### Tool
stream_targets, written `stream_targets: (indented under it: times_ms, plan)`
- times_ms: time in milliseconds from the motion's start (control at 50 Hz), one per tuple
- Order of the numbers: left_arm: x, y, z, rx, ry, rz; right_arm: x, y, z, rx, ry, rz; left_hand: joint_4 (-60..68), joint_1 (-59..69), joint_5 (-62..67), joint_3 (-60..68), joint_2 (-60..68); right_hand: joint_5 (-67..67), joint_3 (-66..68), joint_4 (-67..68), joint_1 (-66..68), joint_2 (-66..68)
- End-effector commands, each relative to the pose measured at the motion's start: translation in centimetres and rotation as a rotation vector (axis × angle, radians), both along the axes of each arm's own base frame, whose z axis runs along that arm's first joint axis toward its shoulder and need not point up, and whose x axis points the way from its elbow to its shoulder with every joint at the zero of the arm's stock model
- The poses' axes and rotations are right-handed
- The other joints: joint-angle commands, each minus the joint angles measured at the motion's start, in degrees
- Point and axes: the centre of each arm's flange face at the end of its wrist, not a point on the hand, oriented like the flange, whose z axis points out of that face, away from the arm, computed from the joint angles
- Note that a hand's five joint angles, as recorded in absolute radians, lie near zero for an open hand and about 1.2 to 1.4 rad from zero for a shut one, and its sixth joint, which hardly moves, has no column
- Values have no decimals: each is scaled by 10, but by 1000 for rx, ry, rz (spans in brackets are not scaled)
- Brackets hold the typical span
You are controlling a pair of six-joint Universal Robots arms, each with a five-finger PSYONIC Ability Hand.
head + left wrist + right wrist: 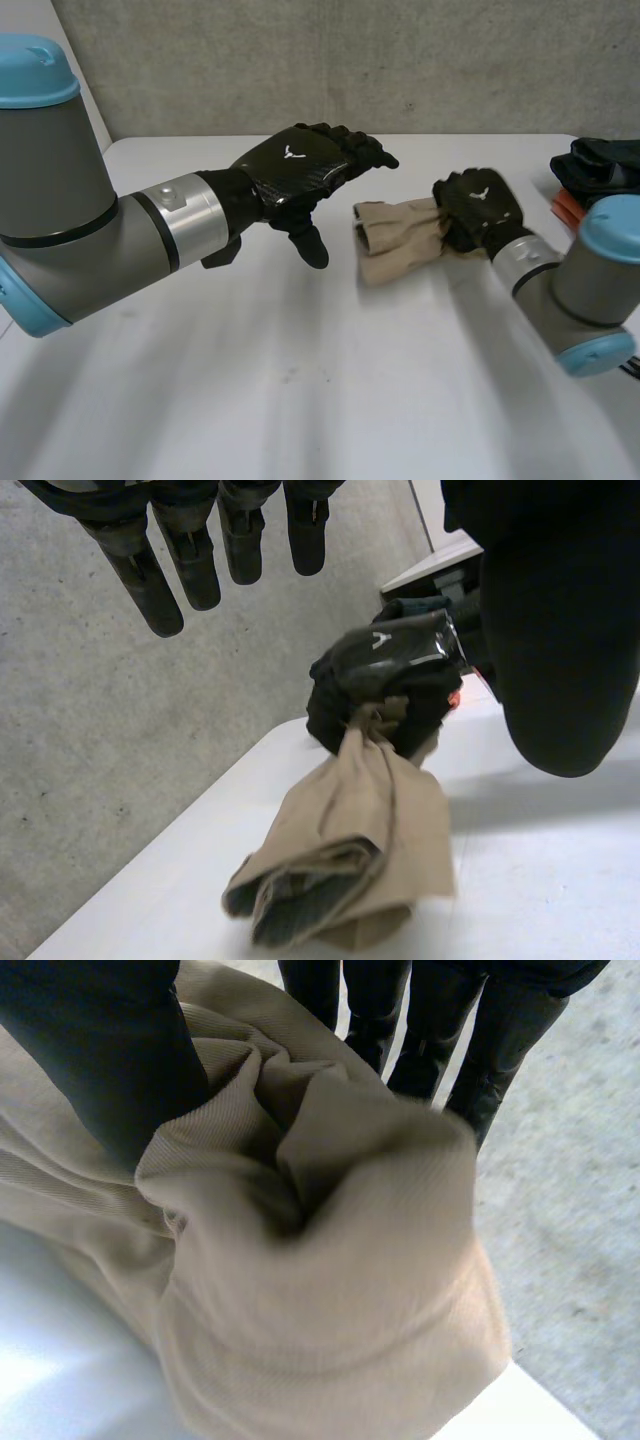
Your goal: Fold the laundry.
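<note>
Tan cloth, a bunched, ribbed piece of laundry, is held up above the far half of the white surface, toward its right edge. One end of it is gathered up in the right hand, while the other end hangs free above the surface as a loose, folded-over roll pointing toward the middle. In the right wrist view the cloth bulges out of the palm in deep creases, with the thumb pressed onto it on one side and the fingers curled behind it on the other, so the right hand is clamped on the cloth. The left wrist view shows the same grip from the front: the right hand pinches the narrow, puckered end.

The left hand hovers above the surface just beside the cloth's free end, not touching it. Its fingers are nearly straight and spread apart, holding nothing.

A dark pile of clothes sits at the far right corner, with something orange-red beside it.
</note>
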Motion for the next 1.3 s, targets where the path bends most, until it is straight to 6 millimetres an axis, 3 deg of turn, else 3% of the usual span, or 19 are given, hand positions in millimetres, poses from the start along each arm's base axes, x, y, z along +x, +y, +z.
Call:
stream_targets:
  times_ms: [20, 140, 220, 300, 400, 440, 460, 520, 540, 600, 680, 700, 800, 880, 960, 1100, 1120, 1180, 1300]
  plan:
    - [2, -2, 4, -12, 8, 7, -16, -42, 36, -190, -50, 60, 12, 20, 3, 7, 17, 189, 149, 121, 267, 128]
    - [1, -1, 5, -18, 12, 5, -23, -73, 87, -381, -139, 46, 12, 20, 3, 7, 17, 189, 149, 121, 267, 128]
    - [1, 0, 6, -23, 14, 4, -46, -99, 134, -484, -283, 35, 13, 21, 4, 8, 18, 189, 149, 121, 267, 128]
    - [1, 1, 8, -27, 16, 4, -105, -133, 175, -563, -399, -15, 18, 26, 9, 13, 23, 189, 149, 121, 267, 128]
    - [4, 4, 17, -49, 27, 7, -158, -158, 187, -601, -435, -52, 20, 28, 11, 15, 25, 189, 149, 121, 267, 128]
    - [4, 5, 18, -52, 29, 8, -177, -166, 185, -609, -437, -65, 20, 28, 11, 15, 25, 189, 149, 121, 267, 128]
    - [5, 5, 19, -52, 29, 10, -199, -174, 179, -606, -438, -75, 20, 28, 11, 15, 25, 189, 149, 121, 267, 128]
    - [5, 5, 18, -52, 26, 22, -226, -183, 166, -593, -439, -77, 20, 28, 11, 15, 25, 189, 149, 121, 267, 128]
    - [5, 5, 18, -54, 25, 25, -243, -188, 154, -580, -445, -77, 20, 28, 11, 15, 25, 189, 149, 121, 267, 128]
    - [6, 4, 19, -58, 24, 41, -266, -195, 131, -555, -447, -82, 20, 28, 11, 15, 25, 189, 149, 121, 267, 128]
    - [5, 5, 19, -59, 23, 51, -308, -200, 82, -471, -424, -123, 22, 30, 13, 17, 27, 189, 149, 121, 267, 128]
    - [5, 6, 19, -59, 21, 49, -321, -199, 61, -425, -411, -134, 23, 31, 15, 18, 28, 189, 149, 121, 267, 128]
    - [4, 6, 18, -56, 20, 55, -334, -192, -11, -276, -344, -95, 28, 36, 20, 23, 33, 189, 149, 121, 267, 128]
    - [3, 8, 18, -57, 17, 62, -336, -185, -45, -223, -291, -60, 28, 36, 20, 23, 33, 189, 149, 121, 267, 128]
    - [1, 11, 15, -50, 12, 59, -342, -181, -54, -203, -283, -61, 28, 36, 20, 23, 33, 189, 149, 121, 267, 128]
    - [0, 12, 15, -53, 9, 60, -341, -180, -43, -215, -286, -62, 28, 36, 20, 23, 33, 189, 149, 121, 267, 128]
    - [0, 14, 15, -54, 10, 57, -342, -180, -40, -221, -288, -67, 28, 36, 20, 23, 33, 92, 52, 23, 170, 30]
    - [-1, 15, 16, -56, 11, 54, -344, -177, -24, -236, -318, -121, 28, 36, 20, 23, 33, -511, -551, -579, -433, -572]
    - [-1, 17, 19, -63, 16, 53, -345, -163, 8, -181, -397, -245, 28, 36, 20, 23, 33, -511, -551, -579, -433, -572]
